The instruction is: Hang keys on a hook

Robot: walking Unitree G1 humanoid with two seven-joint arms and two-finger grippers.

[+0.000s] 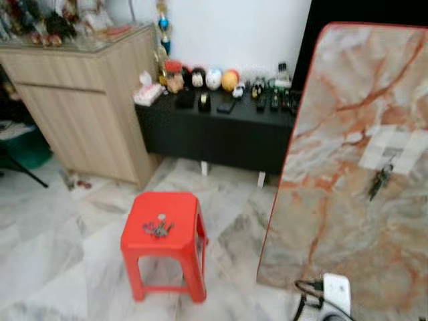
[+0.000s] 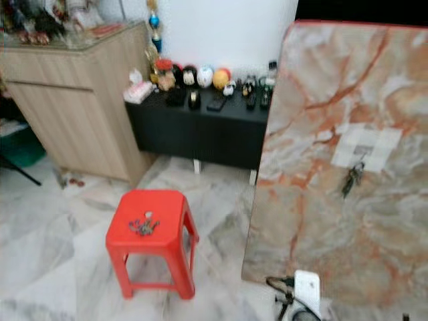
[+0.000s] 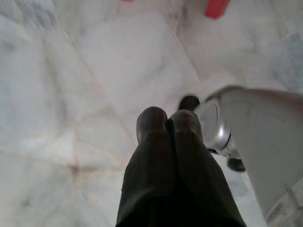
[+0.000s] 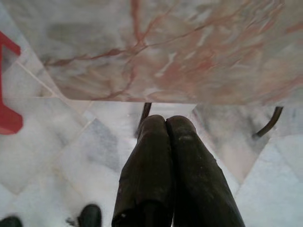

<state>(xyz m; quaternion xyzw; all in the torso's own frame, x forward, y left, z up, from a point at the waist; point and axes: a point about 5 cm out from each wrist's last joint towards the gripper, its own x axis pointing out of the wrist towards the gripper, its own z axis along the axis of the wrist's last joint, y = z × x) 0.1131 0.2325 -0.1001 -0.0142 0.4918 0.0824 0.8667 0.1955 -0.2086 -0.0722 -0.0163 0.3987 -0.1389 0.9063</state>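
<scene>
Left eye view is showing a bunch of keys (image 1: 158, 229) lying on top of a red plastic stool (image 1: 175, 245) on the marble floor (image 1: 47, 261), well ahead of both grippers. Another set of keys (image 1: 380, 180) is already hanging on a marble slab (image 1: 348, 167) leaning to the right. The left gripper (image 3: 169, 124) and right gripper (image 4: 165, 126) are hanging low over the floor, each with fingers pressed together and holding nothing. Judging from this, the task is barely starting: reaching, grasping, carrying and hooking the stool keys are all remaining.
</scene>
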